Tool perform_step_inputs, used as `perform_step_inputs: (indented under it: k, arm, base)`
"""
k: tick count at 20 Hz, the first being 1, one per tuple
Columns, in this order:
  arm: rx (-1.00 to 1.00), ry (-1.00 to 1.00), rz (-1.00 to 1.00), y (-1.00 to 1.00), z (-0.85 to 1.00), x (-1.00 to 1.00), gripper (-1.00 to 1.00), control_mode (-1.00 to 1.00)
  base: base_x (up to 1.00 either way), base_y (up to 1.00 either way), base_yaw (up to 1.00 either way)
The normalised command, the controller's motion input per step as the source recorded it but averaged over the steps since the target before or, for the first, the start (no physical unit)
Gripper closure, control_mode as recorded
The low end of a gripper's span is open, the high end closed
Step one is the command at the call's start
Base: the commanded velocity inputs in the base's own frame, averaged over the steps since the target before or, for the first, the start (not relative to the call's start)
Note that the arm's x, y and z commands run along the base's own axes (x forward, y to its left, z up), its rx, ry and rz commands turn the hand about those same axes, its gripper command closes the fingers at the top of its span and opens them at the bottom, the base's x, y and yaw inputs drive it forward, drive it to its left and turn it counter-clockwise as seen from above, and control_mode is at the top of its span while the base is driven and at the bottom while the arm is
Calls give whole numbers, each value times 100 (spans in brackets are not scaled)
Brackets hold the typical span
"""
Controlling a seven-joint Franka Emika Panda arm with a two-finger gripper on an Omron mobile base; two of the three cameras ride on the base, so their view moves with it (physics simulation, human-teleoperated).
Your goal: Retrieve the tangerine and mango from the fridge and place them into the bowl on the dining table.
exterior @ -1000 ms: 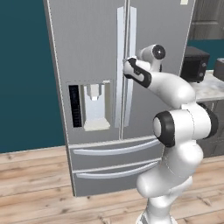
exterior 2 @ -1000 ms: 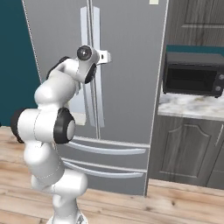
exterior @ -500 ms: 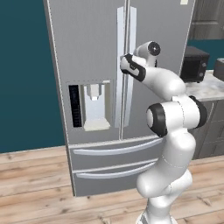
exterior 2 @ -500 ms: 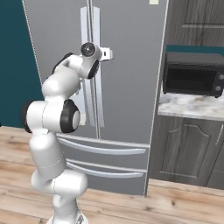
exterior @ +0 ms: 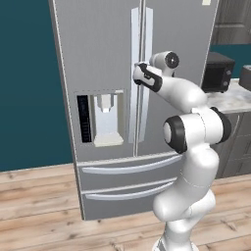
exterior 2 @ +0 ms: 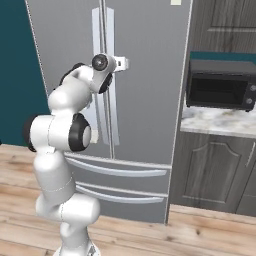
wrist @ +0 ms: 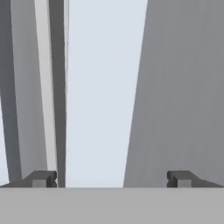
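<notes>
The silver-grey fridge (exterior: 103,59) stands with both doors closed. My gripper (exterior: 138,74) is held up at the two vertical handles (exterior: 141,44) where the doors meet, and it also shows from the other side (exterior 2: 125,63). In the hand view my gripper (wrist: 111,178) is open, and a wide pale handle bar (wrist: 103,87) stands between the two fingertips (wrist: 41,178), untouched. The tangerine and mango are hidden behind the closed doors. The bowl and the dining table are out of view.
A water dispenser (exterior: 102,120) sits in the left door above two bottom drawers (exterior: 127,184). To the right, a dark microwave (exterior 2: 221,84) rests on a marble counter (exterior 2: 220,125) over dark cabinets (exterior 2: 215,172). A teal wall (exterior: 24,83) is at the left, above wood flooring.
The arm has stretched forward and the hand has moved in closer to the door handles. The jaws have stayed open and the fridge doors have stayed closed.
</notes>
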Motion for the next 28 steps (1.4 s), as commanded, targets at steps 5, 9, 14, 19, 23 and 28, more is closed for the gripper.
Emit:
perform_step_inputs:
  k: [5, 9, 14, 19, 23, 28]
  arm:
    - [0, 9, 1, -3, 2, 35, 100, -100]
    - [0, 6, 0, -16, 26, -20, 100, -100]
    - [0, 0, 0, -45, 34, -69, 100, -100]
    - [1, 0, 0, -69, 32, -97, 100, -100]
    - [4, 0, 0, -83, 39, -96, 100, -100]
    - [4, 1, 0, -87, 47, -81, 100, -100]
  base:
    - [0, 0, 0]
    - [0, 0, 0]
    - [0, 0, 0]
    - [0, 0, 0]
    - [0, 0, 0]
    - [0, 0, 0]
